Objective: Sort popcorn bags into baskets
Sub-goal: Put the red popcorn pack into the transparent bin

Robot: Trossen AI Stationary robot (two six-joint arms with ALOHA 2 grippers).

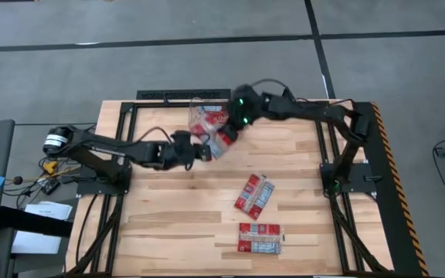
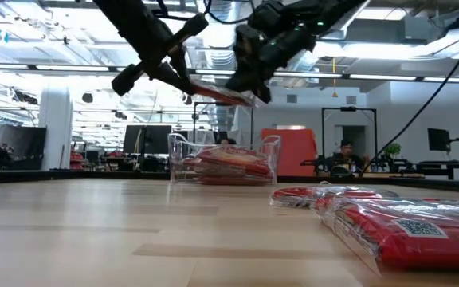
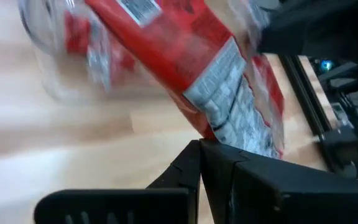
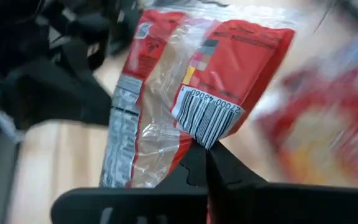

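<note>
1. A bag (image 1: 224,142) hangs in the air between the two arms, just near-right of the tub (image 1: 204,116) at the far middle of the table (image 1: 168,224). It looks like a hand-over, or a two-handed carry, on the way to the tub.

2. The left gripper (image 1: 207,150) reaches in from the left with its jaws closed on the bag's near-left edge. In the left wrist view the fingers meet right at the printed white panel of the bag (image 3: 229,93).

3. The right gripper (image 1: 230,131) comes from the far right, jaws pinched on the opposite end. Its wrist view shows the fingertips closed just under the barcode of the bag (image 4: 185,93), so the packet stands up from them.

4. From the low view, the bag (image 2: 221,93) is held nearly flat and well above the tub (image 2: 223,163). That height probably keeps it clear of the tub's rim.

5. The tub already holds several red bags, lying stacked inside its clear walls.

6. Two more bags wait on the table, well apart from the tub: one tilted near the centre-right (image 1: 254,192), one lying level nearer the front edge (image 1: 259,238). Each appears to be a single packet, with a clear strip between its printed panels.

7. With both grippers clamped, one would need to let go before the bag can drop in.
</note>
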